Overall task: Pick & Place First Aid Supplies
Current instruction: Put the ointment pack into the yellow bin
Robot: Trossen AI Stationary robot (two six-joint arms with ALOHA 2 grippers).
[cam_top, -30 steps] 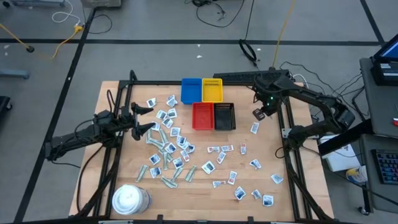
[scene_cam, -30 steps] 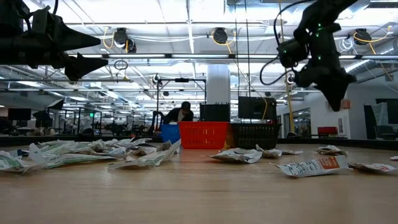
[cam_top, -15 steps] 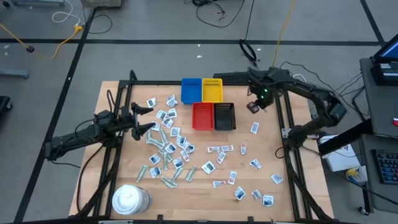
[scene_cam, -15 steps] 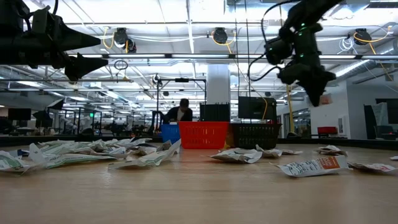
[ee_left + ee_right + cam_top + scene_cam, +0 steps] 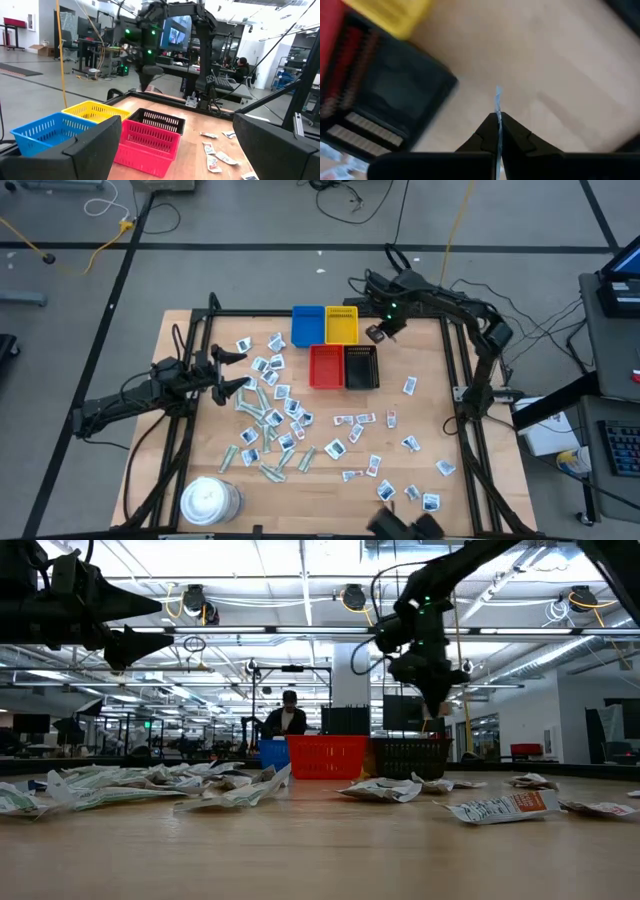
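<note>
Table: a wood table (image 5: 420, 420) in a big bright workshop.
Packets: first aid supplies (image 5: 275, 420) lie scattered at the table's middle.
Right gripper (image 5: 377, 333): pinching one thin packet (image 5: 498, 100) edge-on.
Trays: the black tray (image 5: 361, 367) sits just at seven o'clock from it.
Left gripper (image 5: 240, 370): wide apart, empty, waiting at nine o'clock.

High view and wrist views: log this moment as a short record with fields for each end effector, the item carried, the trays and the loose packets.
left end effector: open, hovering over the packet pile
right end effector: shut on a thin packet, near the yellow tray and black tray
other trays: blue tray, red tray
loose packets: scattered on the table
</note>
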